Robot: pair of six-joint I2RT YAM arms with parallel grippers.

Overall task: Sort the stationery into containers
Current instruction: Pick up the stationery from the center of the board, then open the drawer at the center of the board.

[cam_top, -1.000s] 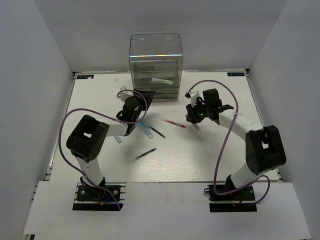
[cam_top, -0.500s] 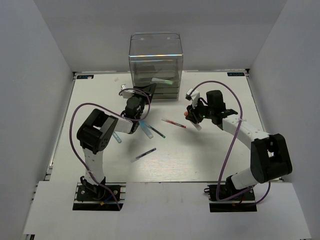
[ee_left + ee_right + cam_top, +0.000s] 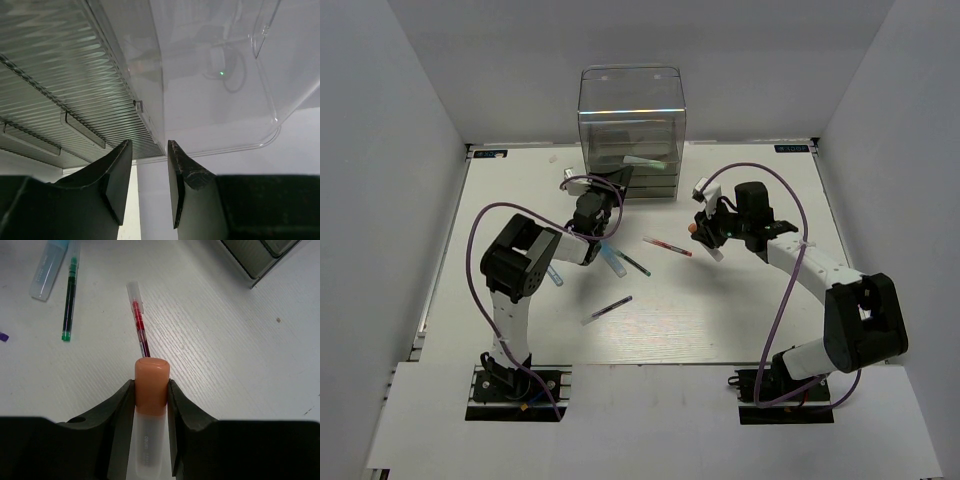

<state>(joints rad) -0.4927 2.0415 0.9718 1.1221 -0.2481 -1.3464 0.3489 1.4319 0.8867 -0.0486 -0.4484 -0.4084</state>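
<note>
Light, stiff, likely slippery, the marker (image 3: 148,437) is clenched near its orange cap by the right gripper (image 3: 150,390), five o'clock from the drawer box (image 3: 632,120); the left gripper (image 3: 149,146) hangs parted, empty.

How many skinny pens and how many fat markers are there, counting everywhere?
Thin pens: 3 (red pen, green pen, dark pen)
Markers: 4 (blue-capped marker, second blue-capped marker partly hidden, orange-capped marker in the right gripper, green-capped marker inside the box)
Total: 7
</note>
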